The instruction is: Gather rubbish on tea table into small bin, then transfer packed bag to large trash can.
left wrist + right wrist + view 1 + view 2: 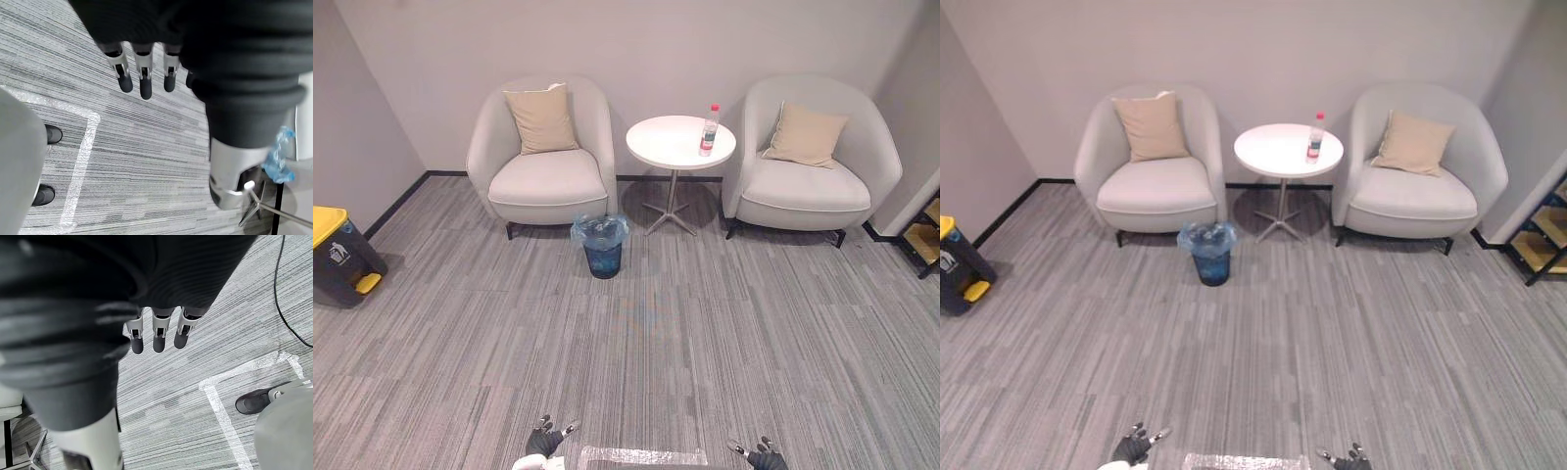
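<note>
Because the robot stands well back from the tea table [680, 142], both hands are far from anything they could pick up. The left hand [545, 441] hangs low with its fingers [144, 78] straight and loose, and it holds nothing. The right hand [766, 456] is the same, fingers [157, 333] straight and empty. That makes sense, since nothing is close enough to grab. A bottle [709, 130] with a red cap stands upright on the tea table, near its right edge. It is the one piece of rubbish up there. The small bin [603, 259] sits on the floor just left of the tea table and a little nearer the robot, so rubbish has only a short way to go. A blue bag [599, 231] lines it, folded out over the rim. From this far I cannot tell if anything is inside. The large trash can [337, 257], dark with a yellow lid, stands well to the left of the tea table, by the wall. No part of the job is done. The robot needs to walk up to the tea table first.
</note>
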Available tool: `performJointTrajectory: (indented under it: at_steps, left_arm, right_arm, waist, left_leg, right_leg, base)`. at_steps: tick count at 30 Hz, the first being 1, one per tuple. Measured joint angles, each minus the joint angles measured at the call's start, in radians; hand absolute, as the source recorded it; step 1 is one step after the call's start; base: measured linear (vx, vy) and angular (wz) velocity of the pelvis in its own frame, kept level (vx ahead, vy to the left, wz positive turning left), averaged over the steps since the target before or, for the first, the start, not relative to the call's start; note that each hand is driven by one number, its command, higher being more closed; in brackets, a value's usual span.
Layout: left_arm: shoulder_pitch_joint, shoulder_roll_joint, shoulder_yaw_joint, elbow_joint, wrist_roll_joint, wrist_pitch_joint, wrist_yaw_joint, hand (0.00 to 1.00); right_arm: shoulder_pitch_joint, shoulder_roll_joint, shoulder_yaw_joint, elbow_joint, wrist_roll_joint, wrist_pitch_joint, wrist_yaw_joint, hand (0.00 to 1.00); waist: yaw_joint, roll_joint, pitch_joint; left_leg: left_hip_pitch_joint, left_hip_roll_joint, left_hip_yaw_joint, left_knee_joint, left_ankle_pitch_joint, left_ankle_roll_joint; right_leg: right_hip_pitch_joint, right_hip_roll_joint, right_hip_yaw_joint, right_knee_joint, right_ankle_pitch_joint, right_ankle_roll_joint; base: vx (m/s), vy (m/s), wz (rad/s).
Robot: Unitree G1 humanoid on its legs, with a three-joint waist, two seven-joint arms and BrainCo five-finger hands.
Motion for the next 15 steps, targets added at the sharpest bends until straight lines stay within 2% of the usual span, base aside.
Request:
performJointTrajectory:
  at_steps: [15]
  left_arm:
    - [-0.006, 0.000, -0.020, 0.005, 0.018, 0.001, -0.002, 0.00]
  right_arm:
    - [-0.010, -0.002, 0.021, 0.013, 0.000, -0.001, 0.005, 0.00]
  waist:
    - [-0.003, 0.001, 0.015]
  left_leg:
    - [-0.002, 0.001, 0.001, 0.000, -0.003, -0.003]
  right_leg:
    - [0.002, 0.000, 0.004, -0.014, 0.000, -0.001]
  base:
    - [0.00, 0.000, 0.00]
